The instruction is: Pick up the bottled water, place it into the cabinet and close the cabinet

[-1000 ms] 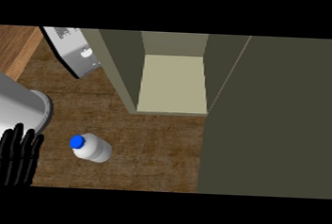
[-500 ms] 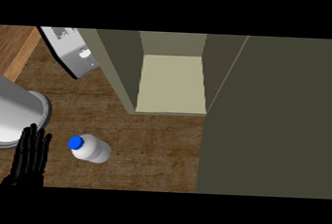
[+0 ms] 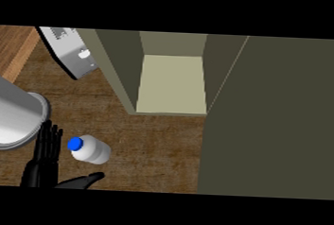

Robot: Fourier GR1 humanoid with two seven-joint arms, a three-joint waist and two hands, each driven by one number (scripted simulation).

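The left hand (image 3: 45,159) is open, fingers straight along the left side of the bottled water (image 3: 89,149), thumb spread below it. The bottle stands on the table (image 3: 154,147) and may tip over and roll away if nudged (round body). The cabinet (image 3: 172,84) stands open ahead; a grey cylinder (image 3: 12,112) crowds the left.

Table (image 3: 161,138): brown wood grain, matt. Cabinet (image 3: 281,114): smooth, matt olive panels. Bottled water (image 3: 91,150): smooth whitish plastic, glossy blue cap. Cylinder (image 3: 9,117) at 9 o'clock: smooth grey. Left hand (image 3: 45,159): black, slightly glossy.
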